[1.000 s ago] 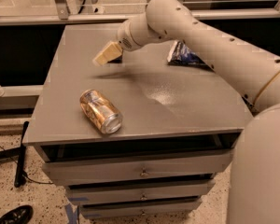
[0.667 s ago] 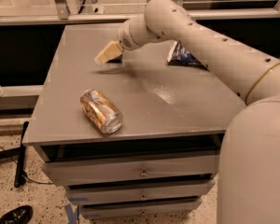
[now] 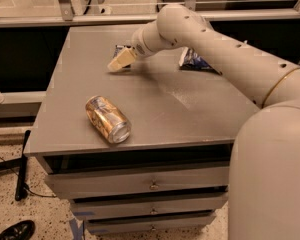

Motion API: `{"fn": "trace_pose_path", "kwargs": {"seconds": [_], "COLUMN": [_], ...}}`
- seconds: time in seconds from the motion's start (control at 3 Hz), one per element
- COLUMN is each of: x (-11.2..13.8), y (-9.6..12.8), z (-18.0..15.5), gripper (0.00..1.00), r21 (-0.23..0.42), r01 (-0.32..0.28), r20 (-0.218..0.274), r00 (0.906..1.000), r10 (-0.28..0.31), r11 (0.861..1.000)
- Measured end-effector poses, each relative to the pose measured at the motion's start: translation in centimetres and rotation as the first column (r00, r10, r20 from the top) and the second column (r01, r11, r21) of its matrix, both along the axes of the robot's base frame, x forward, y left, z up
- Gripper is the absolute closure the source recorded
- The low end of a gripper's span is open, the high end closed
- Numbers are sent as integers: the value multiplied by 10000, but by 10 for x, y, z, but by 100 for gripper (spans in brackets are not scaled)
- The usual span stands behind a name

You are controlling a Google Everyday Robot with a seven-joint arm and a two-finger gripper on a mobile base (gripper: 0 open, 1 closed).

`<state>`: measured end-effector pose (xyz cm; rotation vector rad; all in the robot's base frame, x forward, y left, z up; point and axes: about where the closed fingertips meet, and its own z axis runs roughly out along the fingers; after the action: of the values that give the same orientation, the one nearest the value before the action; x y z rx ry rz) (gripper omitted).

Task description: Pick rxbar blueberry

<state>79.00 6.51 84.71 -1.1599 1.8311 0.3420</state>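
approach looked to be the step in hand. the gripper [image 3: 119,63] hung low over the far left part of the grey table [image 3: 190,119], at the end of the pale arm [image 3: 215,49] that reached in from the right. the rxbar blueberry [image 3: 119,49] lay flat on the table just behind the gripper, only a dark corner with pale print showing past the wrist, so whether the two touched could not be told. nor could it be told whether the gripper stood wide or narrow; it read as one tan wedge pointing down and to the left. nothing showed the bar as lifted, so the pick seemed not yet done. the crinkled chip bag [image 3: 194,60] lay well apart to the right, half hidden by the arm, and the gold can [image 3: 108,119] lay on its side near the front edge. the next move probably called for settling the gripper squarely over the thin bar, low against the tabletop, before closing on it.
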Motion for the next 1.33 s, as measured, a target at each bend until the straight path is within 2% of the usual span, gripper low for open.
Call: {"fn": "trace_pose_path", "kwargs": {"seconds": [0.33,1.0,1.33], "x": [3,3,-3], "y": [-3,-7,-9], "z": [-2,-2,-9], "gripper": [16,63,87], "r21": [82,217,224], "r01": [99,195,245], "r20": [33,90,-54], "r00": [9999,9998,9997], "r10": [-99,-197,-244], "r11": [9999,9996,9994]}}
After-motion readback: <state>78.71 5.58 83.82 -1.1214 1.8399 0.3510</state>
